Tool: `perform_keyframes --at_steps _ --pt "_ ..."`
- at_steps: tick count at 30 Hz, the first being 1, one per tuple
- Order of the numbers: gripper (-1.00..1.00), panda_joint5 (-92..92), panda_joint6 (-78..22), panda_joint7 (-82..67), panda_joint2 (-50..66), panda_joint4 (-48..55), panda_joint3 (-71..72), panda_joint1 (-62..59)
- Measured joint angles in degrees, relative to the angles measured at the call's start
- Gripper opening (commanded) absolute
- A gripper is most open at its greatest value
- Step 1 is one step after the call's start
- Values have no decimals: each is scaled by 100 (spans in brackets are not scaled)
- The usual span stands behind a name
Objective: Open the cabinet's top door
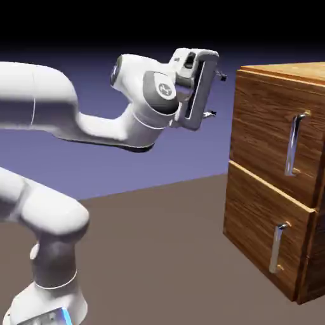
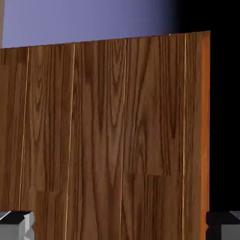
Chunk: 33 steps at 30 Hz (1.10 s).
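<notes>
Blue-violet backdrop, brown surface (image 1: 159, 222): approach under way.
End effector (image 1: 218, 95) hangs with jaws apart, holding nothing, short of the cabinet (image 1: 254, 209) at right; top door (image 1: 263, 130) shut, handle (image 1: 293, 145) untouched.

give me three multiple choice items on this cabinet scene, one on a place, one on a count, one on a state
1. Where is the gripper relative to the cabinet?
A. level with the top door, off its edge, apart from it
B. down by the lower panel
C. clamped on a handle

2. How many silver bar handles show on the cabinet front?
A. one
B. two
C. three

3. What state is the gripper in?
A. shut on the top handle
B. shut on nothing
C. open and empty

Answers:
1 A, the exterior view shows it beside the cabinet's upper part with a gap between.
2 B, the top handle and the lower handle are the only ones.
3 C, in the hand view the fingertips sit far apart with only wood beyond them.
</notes>
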Motion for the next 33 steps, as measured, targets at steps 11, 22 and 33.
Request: perform_keyframes --at_steps 11,22,33 --pt "100 -2741 -89 -1239 -576 561 -1244 1060" --pt "100 -5482 -179 -2477 -1151 1122 -2488 2121" --pt "100 -8045 -263 -3636 -1690 1647 -3652 3112"
